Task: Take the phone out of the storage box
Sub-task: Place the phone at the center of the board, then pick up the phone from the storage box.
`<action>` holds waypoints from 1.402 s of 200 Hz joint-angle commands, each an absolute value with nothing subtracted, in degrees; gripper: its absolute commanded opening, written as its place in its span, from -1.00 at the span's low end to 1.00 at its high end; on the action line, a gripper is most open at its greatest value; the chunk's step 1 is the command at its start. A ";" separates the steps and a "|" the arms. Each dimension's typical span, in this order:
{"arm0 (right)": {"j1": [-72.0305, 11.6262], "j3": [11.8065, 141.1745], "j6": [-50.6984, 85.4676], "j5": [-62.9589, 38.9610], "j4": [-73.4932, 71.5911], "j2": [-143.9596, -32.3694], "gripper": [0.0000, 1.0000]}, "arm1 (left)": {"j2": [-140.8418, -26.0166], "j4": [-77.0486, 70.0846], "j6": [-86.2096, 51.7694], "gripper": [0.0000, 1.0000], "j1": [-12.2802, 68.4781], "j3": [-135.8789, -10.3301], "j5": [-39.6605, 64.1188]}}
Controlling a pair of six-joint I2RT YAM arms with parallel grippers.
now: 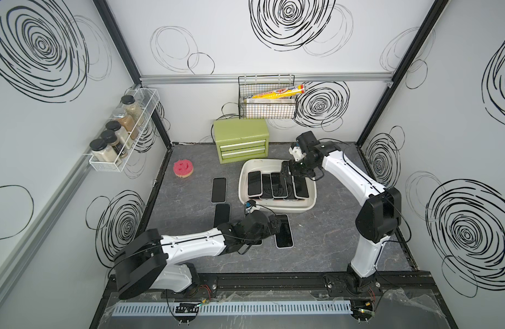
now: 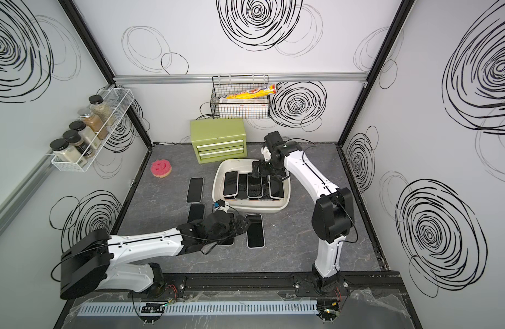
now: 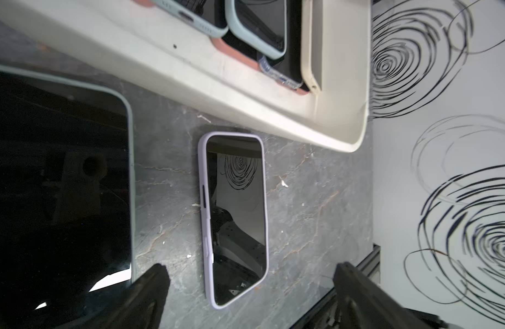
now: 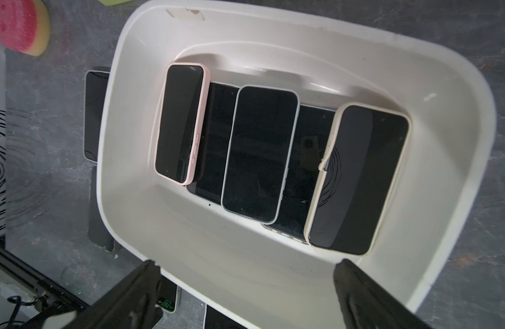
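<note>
**Five phones in the box, four out on the table**

Five phones at least lie in the box [image 4: 274, 37], screens up, side by side and overlapping. Pink phone [image 4: 180, 122], blue phone [image 4: 260, 153] and cream phone [image 4: 356, 179] are on top. Two dark ones sit part-hidden under them. The box stands on the table [image 1: 331, 242], just in front of the green chest [image 1: 241, 139].

Right gripper [image 4: 247, 265] hangs over the box, above the phones. Jaws wide apart, nothing between them, no contact seen.

Left gripper [image 3: 250, 267] is low over the table beside the box, jaws wide, empty. Lilac phone [image 3: 234, 219] lies flat below it, one end just beside the box wall. Green-edged phone [image 3: 60, 171] lies flat next to the lilac one, mostly hidden by the left arm in both top views.

Two more phones lie flat, end to end, left of the box: far phone [image 1: 219, 189], near phone [image 1: 222, 214]. Sponge [image 1: 183, 168] sits near the left wall.
</note>
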State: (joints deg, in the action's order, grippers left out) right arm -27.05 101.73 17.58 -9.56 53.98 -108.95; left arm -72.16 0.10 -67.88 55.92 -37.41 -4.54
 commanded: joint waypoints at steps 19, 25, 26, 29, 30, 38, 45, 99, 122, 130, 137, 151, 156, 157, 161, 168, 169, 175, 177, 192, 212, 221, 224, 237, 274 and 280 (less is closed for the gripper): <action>-29.14 104.92 20.24 -3.02 53.74 -115.05 0.99 | -62.56 18.53 -62.12 0.98 51.93 -43.08 -3.46; -29.30 105.32 20.51 -2.47 53.62 -115.95 1.00 | -61.27 20.20 -61.80 0.98 50.72 -43.43 -3.20; -29.33 105.44 20.54 -2.34 53.57 -116.07 1.00 | -61.00 20.43 -61.75 0.98 50.54 -43.51 -3.14; -29.42 105.73 20.68 -1.99 53.49 -116.55 1.00 | -60.33 21.19 -61.58 0.98 50.01 -43.70 -3.02; -29.43 105.82 20.71 -1.92 53.46 -116.72 1.00 | -60.09 21.40 -61.55 0.98 49.92 -43.74 -3.00; -29.65 106.79 20.91 -1.67 53.35 -118.04 1.00 | -58.52 23.00 -60.95 0.98 48.54 -44.22 -2.77; -29.92 107.76 21.07 -1.31 53.31 -119.31 0.99 | -57.39 24.21 -60.56 0.98 47.44 -44.61 -2.56; -31.42 118.76 21.31 3.17 55.61 -129.72 1.00 | -55.03 27.62 -57.97 0.98 42.43 -46.63 0.66; -31.55 121.44 21.09 4.08 56.37 -132.74 0.99 | -54.50 27.95 -57.33 0.98 40.52 -46.54 1.70; -31.55 122.41 21.03 4.48 56.75 -133.67 0.99 | -54.19 27.87 -57.20 0.98 39.67 -46.41 2.39; -31.61 122.87 20.93 4.92 56.86 -134.29 1.00 | -54.01 27.85 -56.99 0.98 38.92 -46.03 3.05; -31.64 123.87 20.79 5.69 57.12 -135.60 0.99 | -53.79 27.60 -56.32 0.98 37.37 -45.62 4.25; -31.64 124.25 20.68 5.87 57.28 -136.05 0.99 | -53.79 27.65 -56.06 0.98 36.92 -45.46 4.52; -31.64 124.31 20.67 5.97 57.29 -136.14 0.99 | -53.79 27.62 -56.07 0.98 36.79 -45.40 4.59; -31.64 124.55 20.58 6.21 57.43 -136.42 1.00 | -53.79 27.60 -55.83 0.98 36.50 -45.31 4.86; -31.64 124.96 20.57 6.78 57.71 -136.87 0.99 | -53.79 27.70 -55.55 0.98 35.76 -45.19 5.28; -31.64 125.02 20.57 6.86 57.73 -136.90 1.00 | -53.79 27.69 -55.46 0.98 35.68 -45.18 5.32; -31.64 125.08 20.52 7.15 57.74 -137.10 0.99 | -53.78 27.61 -55.22 0.98 35.16 -45.15 5.73; -31.64 125.07 20.51 7.17 57.66 -137.17 1.00 | -53.79 27.64 -55.09 0.98 34.98 -45.08 5.85; -31.64 125.03 20.65 7.46 57.48 -137.52 1.00 | -53.97 27.37 -54.64 0.98 33.97 -44.58 6.68; -31.64 124.98 20.57 7.03 57.09 -138.40 1.00 | -54.31 26.93 -54.15 0.98 32.91 -44.38 7.63; -31.64 125.13 20.73 7.04 56.96 -138.87 0.99 | -54.56 26.78 -53.84 0.98 32.62 -44.37 7.82; -31.64 125.20 20.74 7.11 56.95 -139.02 1.00 | -54.61 26.77 -53.73 0.98 32.48 -44.38 7.87; -31.64 125.37 20.92 6.71 56.63 -139.63 1.00 | -54.91 26.63 -53.26 0.98 31.96 -44.38 8.24; -31.64 126.09 20.83 6.98 56.77 -141.71 0.99 | -55.28 26.14 -52.73 0.99 30.36 -43.99 9.48; -31.64 126.05 20.83 6.97 56.86 -142.01 1.00 | -55.24 26.03 -52.67 0.98 30.24 -43.88 9.64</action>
State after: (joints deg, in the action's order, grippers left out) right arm -31.44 125.03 20.95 6.15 55.31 -139.37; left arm -55.09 27.35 -54.37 31.33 -44.60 8.12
